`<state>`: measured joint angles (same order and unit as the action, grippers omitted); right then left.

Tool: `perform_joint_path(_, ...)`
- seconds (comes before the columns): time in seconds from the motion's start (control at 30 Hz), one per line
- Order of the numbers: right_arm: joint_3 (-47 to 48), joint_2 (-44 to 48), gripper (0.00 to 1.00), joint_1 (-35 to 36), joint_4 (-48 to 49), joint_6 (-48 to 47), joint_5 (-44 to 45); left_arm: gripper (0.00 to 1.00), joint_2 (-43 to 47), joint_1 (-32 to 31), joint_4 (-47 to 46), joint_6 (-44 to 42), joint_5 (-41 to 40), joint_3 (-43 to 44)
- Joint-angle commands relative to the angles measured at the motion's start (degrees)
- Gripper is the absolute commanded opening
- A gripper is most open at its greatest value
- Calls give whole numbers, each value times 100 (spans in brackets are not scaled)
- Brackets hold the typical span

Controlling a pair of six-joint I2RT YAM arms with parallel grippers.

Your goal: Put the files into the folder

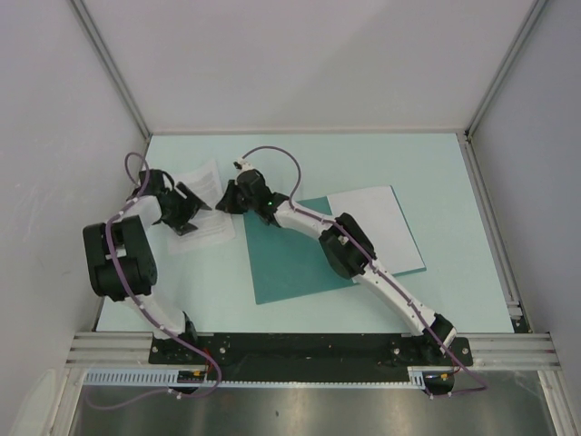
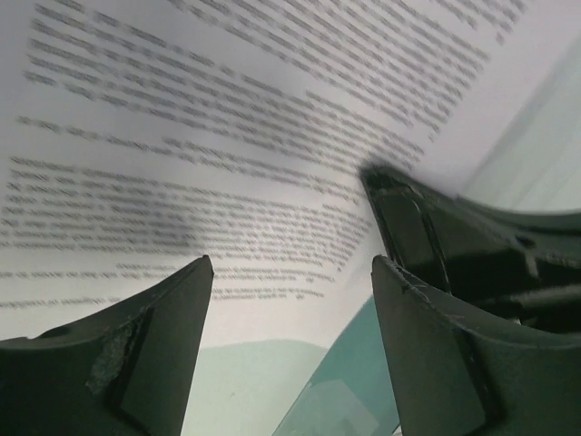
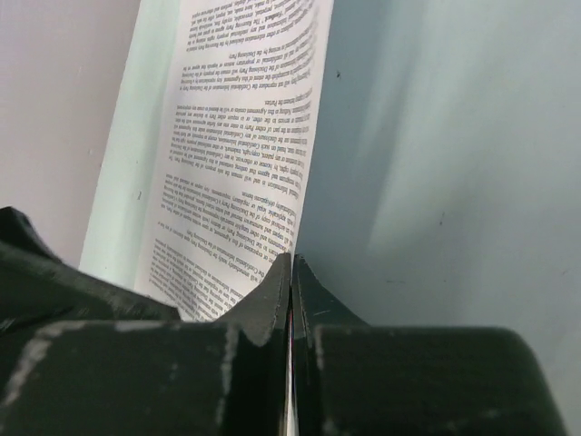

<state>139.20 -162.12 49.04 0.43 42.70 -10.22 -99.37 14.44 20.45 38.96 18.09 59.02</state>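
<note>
The printed file (image 1: pixel 203 178) lies on the mint table left of the teal folder (image 1: pixel 290 263). My right gripper (image 1: pixel 226 202) is shut on that sheet's right edge; in the right wrist view the paper edge runs between the closed jaws of the right gripper (image 3: pixel 291 259) and the text-covered printed file (image 3: pixel 236 136) stretches away. My left gripper (image 1: pixel 184 218) hovers open over the same sheet. In the left wrist view, the left gripper (image 2: pixel 290 263) frames the printed file (image 2: pixel 182 136), a folder corner (image 2: pixel 363 381) and the right gripper (image 2: pixel 436 236). The nearly blank file (image 1: pixel 377 213) rests on the folder's right part.
White enclosure walls (image 1: pixel 300 64) stand close around the table on three sides. A metal rail (image 1: pixel 495 227) runs along the table's right edge. The right arm (image 1: pixel 363 259) stretches diagonally over the folder. Bare mint tabletop (image 1: pixel 436 173) shows at the back right.
</note>
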Motion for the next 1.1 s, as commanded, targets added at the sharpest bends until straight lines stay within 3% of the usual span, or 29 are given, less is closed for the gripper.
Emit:
perform_joint_path(0.0,-41,330,0,-113,-7,-270,-261,79,839,-415,354,-485,-218,224)
perform_joint_path(0.23,-1542,1875,0,-447,-96,-1050,-779,84,2272,-802,443,-890,-158,4)
perform_joint_path(0.5,-5492,4694,0,-1422,660,-1764,-1904,86,2888,-1390,470,-1119,599,-829)
perform_joint_path(0.6,-6314,5242,0,-1818,442,-2396,-2107,88,3072,-2215,233,-953,407,-1268)
perform_joint_path(0.77,-7151,6192,0,-2257,387,-3451,-2265,87,3187,-3183,-181,-557,231,-1929)
perform_joint_path(1.07,-7609,6439,0,-2504,1056,-3769,-3020,87,3521,-3342,-321,-504,-156,-2606)
